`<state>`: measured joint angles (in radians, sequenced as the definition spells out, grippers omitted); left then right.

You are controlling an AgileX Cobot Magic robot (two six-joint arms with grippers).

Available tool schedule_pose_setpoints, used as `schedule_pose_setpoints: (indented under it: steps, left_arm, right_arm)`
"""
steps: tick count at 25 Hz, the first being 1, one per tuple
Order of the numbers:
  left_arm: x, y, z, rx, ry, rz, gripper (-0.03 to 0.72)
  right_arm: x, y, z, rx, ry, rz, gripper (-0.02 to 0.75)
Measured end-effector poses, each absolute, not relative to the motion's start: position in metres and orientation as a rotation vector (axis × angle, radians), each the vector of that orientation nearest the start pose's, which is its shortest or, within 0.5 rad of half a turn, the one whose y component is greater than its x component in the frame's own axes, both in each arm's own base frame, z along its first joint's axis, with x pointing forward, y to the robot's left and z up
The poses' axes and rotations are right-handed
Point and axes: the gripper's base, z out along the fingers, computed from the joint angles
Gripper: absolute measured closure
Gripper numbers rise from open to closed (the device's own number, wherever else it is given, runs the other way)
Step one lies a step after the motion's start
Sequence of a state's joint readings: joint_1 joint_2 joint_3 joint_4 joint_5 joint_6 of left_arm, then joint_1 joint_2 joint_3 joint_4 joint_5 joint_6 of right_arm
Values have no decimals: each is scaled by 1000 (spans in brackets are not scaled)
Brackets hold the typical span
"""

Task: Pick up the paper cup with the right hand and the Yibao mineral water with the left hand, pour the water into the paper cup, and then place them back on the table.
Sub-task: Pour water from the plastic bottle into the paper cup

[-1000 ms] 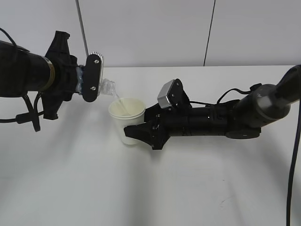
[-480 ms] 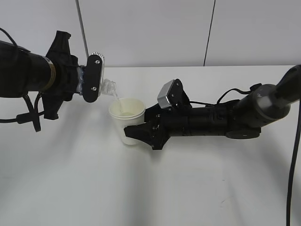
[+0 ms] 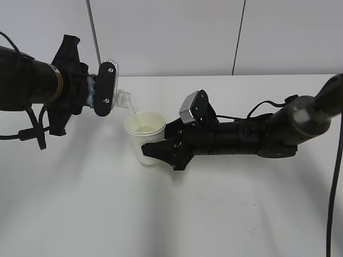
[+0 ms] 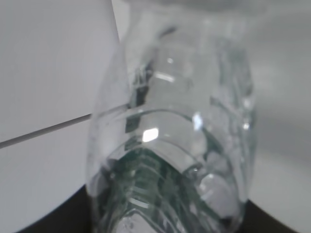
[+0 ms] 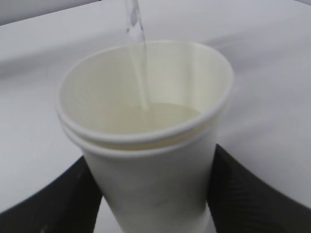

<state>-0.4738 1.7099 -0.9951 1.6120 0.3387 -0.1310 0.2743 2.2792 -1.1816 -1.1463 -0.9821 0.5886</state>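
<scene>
Little has shifted since a second ago: both arms keep their places, the bottle neck is still tipped over the cup, and the pale pool inside the cup has risen.

At the upper left of the exterior view, the left tool [image 3: 102, 88] is clamped on the Yibao mineral water [image 3: 122, 98], holding it in the air above the counter [image 3: 171, 214]. The bottle's long axis lies close to horizontal, tilted a little downward, with its open neck pointing right toward the centre of the frame and its base hidden inside the tool. In the left wrist view the clear, ribbed body [image 4: 175, 145] fills most of the frame, and the tool's dark finger tips show at the bottom corners.

A thin stream of water [image 5: 138, 63] falls from the neck into the paper cup [image 3: 144, 136], which stands upright just left of centre, mouth up. The right tool [image 3: 163, 151] reaches in from the right and grips the cup's lower wall on both sides; the right wrist view shows the cup [image 5: 146, 145] partly filled.

As I judge it, both pickups are done and the pour is under way. Left to do: finish pouring, right the bottle, and set both back on the counter.
</scene>
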Motion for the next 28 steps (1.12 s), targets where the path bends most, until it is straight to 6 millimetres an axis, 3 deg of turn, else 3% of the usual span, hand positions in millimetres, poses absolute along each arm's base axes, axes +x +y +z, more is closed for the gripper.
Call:
schedule_pose_setpoints:
  steps: [28]
  left_arm:
    - [337,-140,219,1762,1468,911,375]
  right_arm:
    - [384,180,85,-1044,1655,846,250]
